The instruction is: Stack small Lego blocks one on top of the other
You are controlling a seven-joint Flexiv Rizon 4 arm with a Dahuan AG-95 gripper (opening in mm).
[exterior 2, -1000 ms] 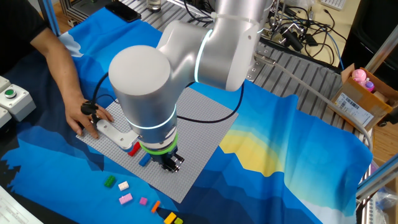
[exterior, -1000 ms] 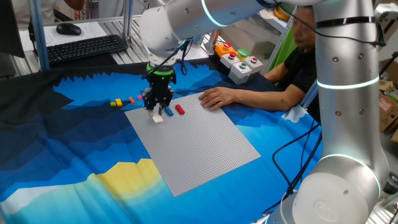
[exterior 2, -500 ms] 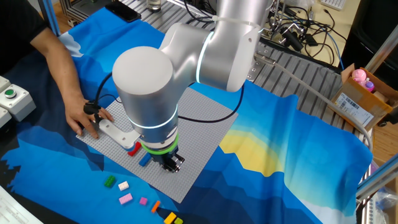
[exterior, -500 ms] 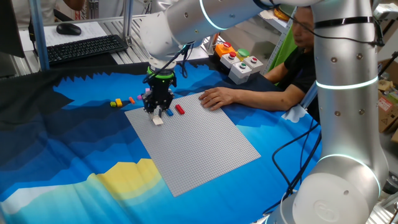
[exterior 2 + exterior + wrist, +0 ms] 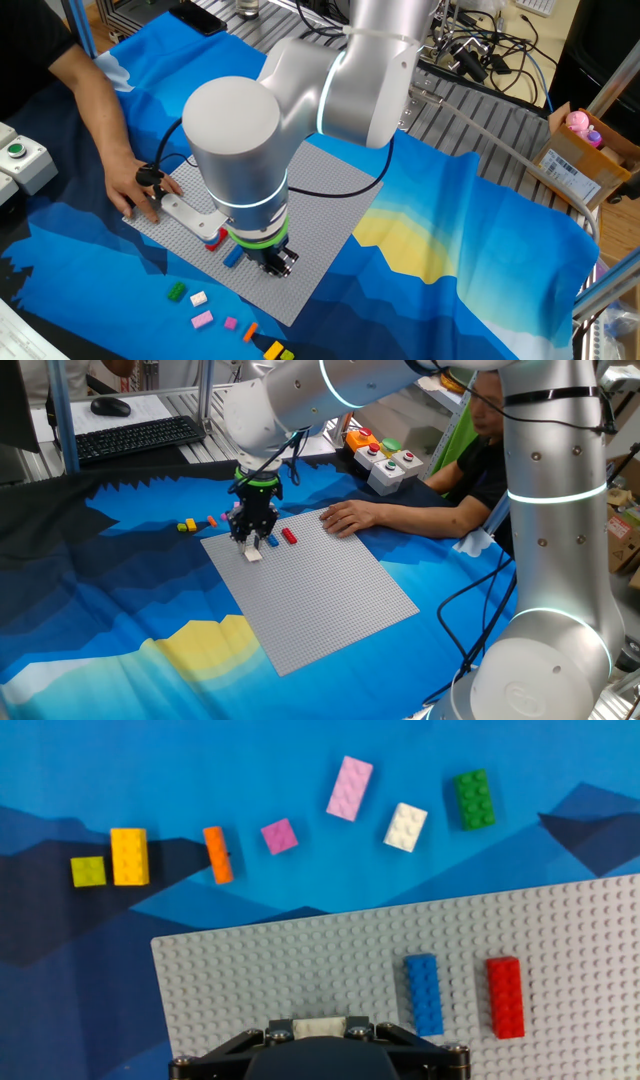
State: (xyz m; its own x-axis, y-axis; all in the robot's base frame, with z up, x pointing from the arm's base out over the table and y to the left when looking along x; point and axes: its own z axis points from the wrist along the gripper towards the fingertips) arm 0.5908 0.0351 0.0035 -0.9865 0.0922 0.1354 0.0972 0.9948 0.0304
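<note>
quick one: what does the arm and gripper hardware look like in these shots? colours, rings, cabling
The arm is glossy silver-white with bulky rounded joints, each seam marked by a glowing cyan light ring. At the wrist a green ring sits above a small black two-finger gripper. A thin black cable loops from the wrist across the grey baseplate. In the hand view the gripper body shows as a black angular housing with bolts.

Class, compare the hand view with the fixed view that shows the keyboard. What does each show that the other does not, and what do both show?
Only the hand view shows the green brick and the white brick on the cloth.

Only the fixed view shows the keyboard, the button box, the person's hand on the baseplate and the arm.

Both show the grey baseplate, the blue brick, the red brick, the yellow brick and a whitish brick between the hand's fingers.
</note>
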